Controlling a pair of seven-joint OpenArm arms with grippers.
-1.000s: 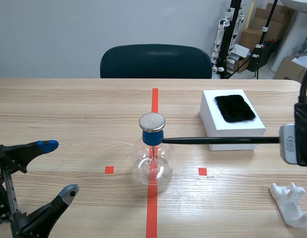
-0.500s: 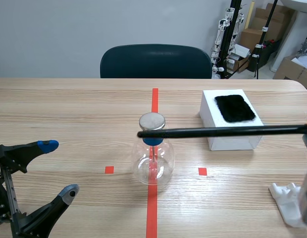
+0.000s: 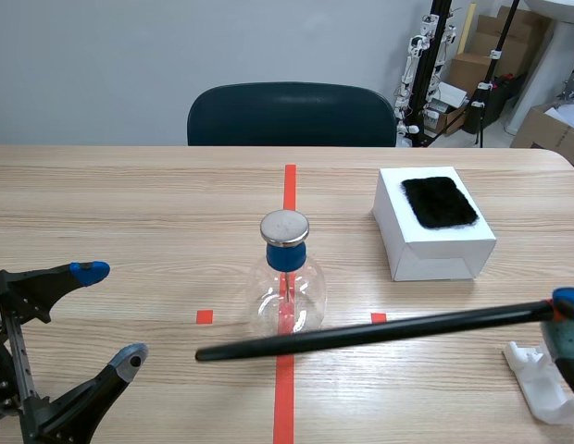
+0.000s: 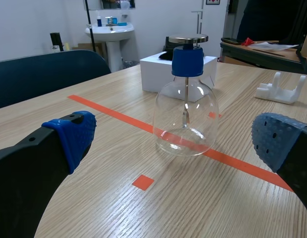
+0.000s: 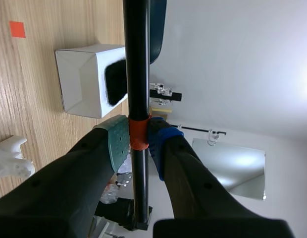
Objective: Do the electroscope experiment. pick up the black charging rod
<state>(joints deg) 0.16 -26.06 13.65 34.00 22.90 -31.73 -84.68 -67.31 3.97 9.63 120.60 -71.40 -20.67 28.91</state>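
No readable text, label, brand, number or sign anywhere in these views.

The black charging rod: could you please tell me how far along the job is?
Done: the right gripper is shut on the black charging rod at its orange band. In hand: the rod is held across the front of the electroscope flask. Left: the rest of the experiment; the left gripper rests open.

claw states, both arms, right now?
left claw: open, holding nothing.
right claw: closed on the black charging rod.
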